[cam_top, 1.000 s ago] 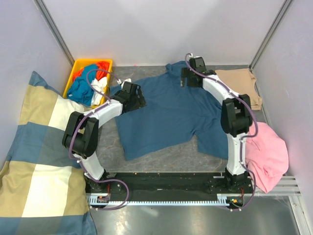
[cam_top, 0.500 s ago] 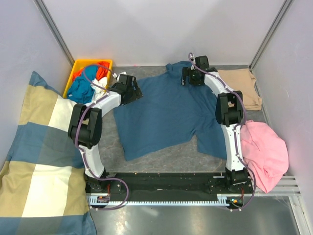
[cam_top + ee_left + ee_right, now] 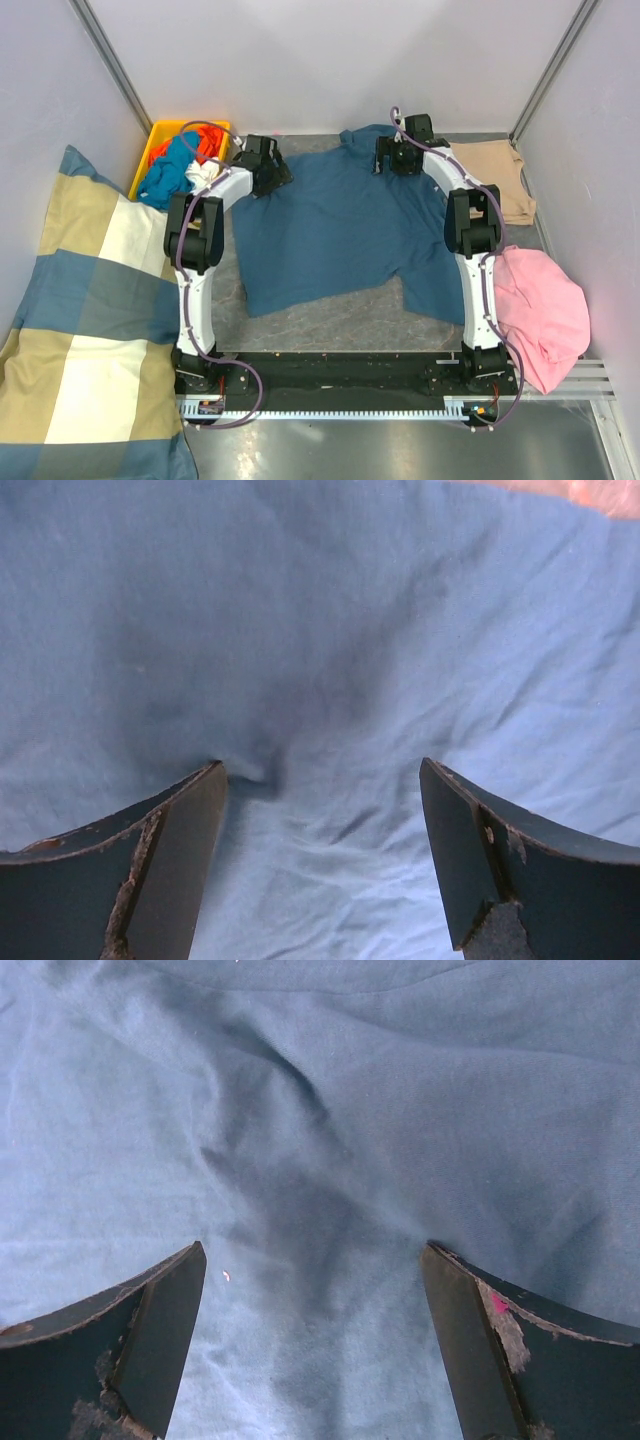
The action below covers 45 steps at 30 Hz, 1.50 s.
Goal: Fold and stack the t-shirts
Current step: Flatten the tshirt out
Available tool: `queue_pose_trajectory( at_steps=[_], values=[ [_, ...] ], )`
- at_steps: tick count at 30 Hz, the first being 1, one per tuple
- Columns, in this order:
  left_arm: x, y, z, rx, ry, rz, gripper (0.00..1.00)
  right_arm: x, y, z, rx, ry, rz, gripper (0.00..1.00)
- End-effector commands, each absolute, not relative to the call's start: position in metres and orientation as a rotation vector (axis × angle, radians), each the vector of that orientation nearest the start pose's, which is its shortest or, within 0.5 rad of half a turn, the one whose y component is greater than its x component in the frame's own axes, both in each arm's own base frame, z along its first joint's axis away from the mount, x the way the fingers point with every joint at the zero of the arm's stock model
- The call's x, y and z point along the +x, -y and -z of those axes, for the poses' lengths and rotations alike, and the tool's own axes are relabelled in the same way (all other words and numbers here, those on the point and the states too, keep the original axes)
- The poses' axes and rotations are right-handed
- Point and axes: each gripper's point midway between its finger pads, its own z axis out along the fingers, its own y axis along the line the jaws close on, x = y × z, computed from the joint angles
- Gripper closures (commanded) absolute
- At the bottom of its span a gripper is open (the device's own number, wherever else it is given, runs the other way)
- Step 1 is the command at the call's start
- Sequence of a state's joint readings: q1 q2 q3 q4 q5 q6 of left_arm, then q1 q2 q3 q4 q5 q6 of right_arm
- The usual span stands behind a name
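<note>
Teal shirt [image 3: 340,230] is spread open mid-desk [image 3: 330,325], collar end toward the right, hem toward the left. Mostly flat with light wrinkles, not folded. Its near-right corner runs under the right arm.

Left tool [image 3: 320,770]: jaws wide apart, gripping nothing, only cloth lying below the gap. One finger [image 3: 170,860] tip presses into the fabric and makes a small pucker there. In the top view it sits at the shirt's far-left hem corner.

Right tool [image 3: 312,1250]: jaws wide apart too, holding nothing. Fingers [image 3: 130,1340] are low over creased teal cloth; can't tell if the tips touch it. In the top view it sits at the far-right shoulder, just beside the sleeve.

Tan shirt [image 3: 495,178] is in the far-right corner of the desk, lying flat and looking folded, just beside the teal shirt's collar end, with the right arm crossing its left edge. No stack: the two shirts lie side by side.

Pink garment [image 3: 545,310] is bunched at the desk's right edge, against the right arm's lower link.

Yellow bin [image 3: 150,150] is in the far-left corner, heaped with blue, orange and white clothes, close to the left arm's wrist.

Checked cushion [image 3: 80,330] is along the left side, apart from the teal shirt.
</note>
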State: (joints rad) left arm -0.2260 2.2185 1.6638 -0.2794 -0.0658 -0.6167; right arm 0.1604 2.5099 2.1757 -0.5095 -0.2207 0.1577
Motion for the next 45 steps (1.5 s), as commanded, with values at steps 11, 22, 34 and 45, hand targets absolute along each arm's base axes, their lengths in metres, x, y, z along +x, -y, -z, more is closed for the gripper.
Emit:
queue_pose_trajectory(
  at_steps=[11,22,34,45],
  values=[
    [0.622,0.126,-0.038,-0.523,-2.402,0.437,0.15,0.543,-0.092,0.021,0.219,-2.684,-0.171,0.02],
    [0.623,0.098,-0.029,-0.563,-2.413,0.464,0.15,0.559,-0.048,0.032,0.614,-2.594,-0.130,0.02],
    [0.634,0.092,-0.016,-0.559,-2.398,0.516,0.15,0.615,-0.063,0.025,0.555,-2.467,-0.399,0.02],
    [0.645,0.060,-0.016,-0.631,-2.357,0.523,0.16,0.596,-0.113,-0.085,0.233,-2.213,-0.782,0.02]
  ],
)
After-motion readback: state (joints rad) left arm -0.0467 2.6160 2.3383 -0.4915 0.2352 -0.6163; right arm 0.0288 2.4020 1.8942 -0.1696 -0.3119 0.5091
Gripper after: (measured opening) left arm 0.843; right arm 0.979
